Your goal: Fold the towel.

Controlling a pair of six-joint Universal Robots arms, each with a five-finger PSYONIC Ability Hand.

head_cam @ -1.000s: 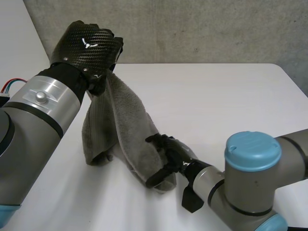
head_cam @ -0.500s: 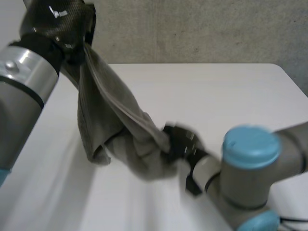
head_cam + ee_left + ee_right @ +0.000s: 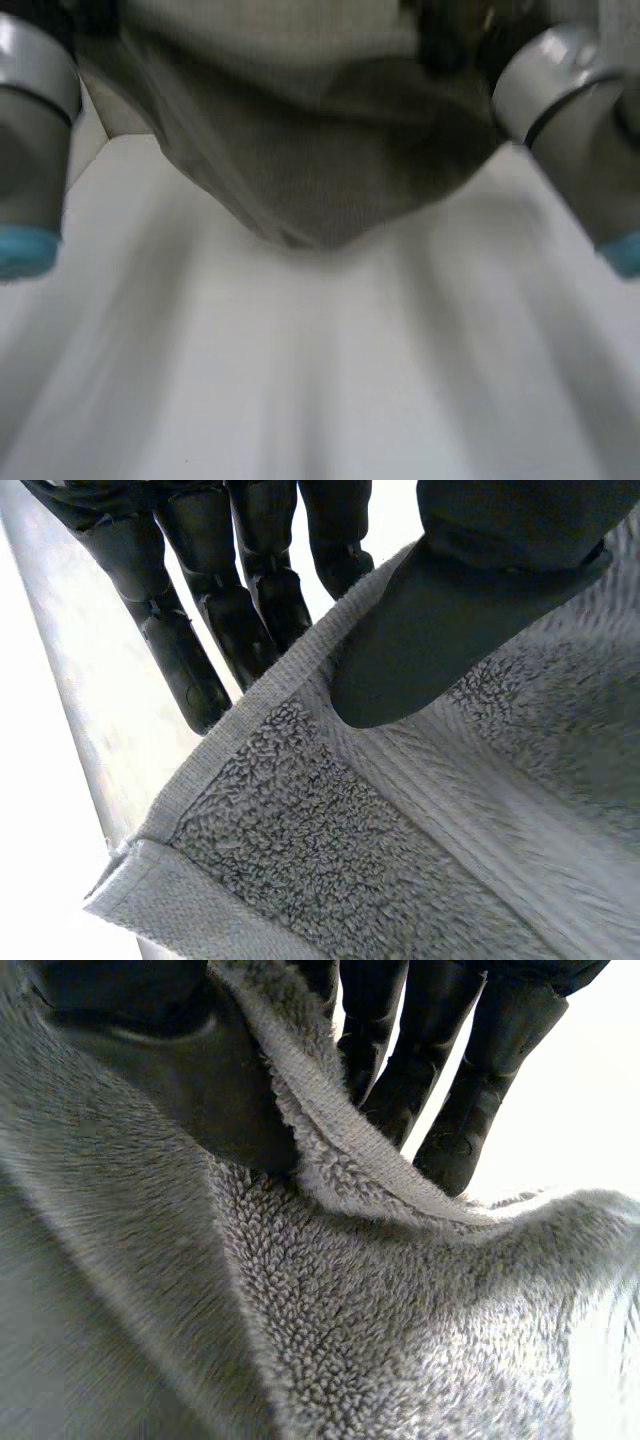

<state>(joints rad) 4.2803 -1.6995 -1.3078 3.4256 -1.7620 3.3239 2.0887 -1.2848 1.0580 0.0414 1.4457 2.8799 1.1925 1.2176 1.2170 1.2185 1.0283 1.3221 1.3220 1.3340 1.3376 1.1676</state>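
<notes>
On my right wrist feed, the right hand (image 3: 165, 1065) has the grey terry towel (image 3: 380, 1340) pinched. The thumb presses on the looped face of the cloth, and the fingers (image 3: 480, 1080) run straight down behind its edge. The ribbed hem (image 3: 345, 1165) curls over between thumb and fingers. From there the pile spreads across the middle of the frame, nearest the camera. Past the fingertips I see a pale white surface (image 3: 570, 1110).

White table (image 3: 320, 400) lies below the left hand (image 3: 230, 580) and right hand (image 3: 430, 1040). The towel (image 3: 300, 170) sags toward it between them; contact with the surface cannot be told.
</notes>
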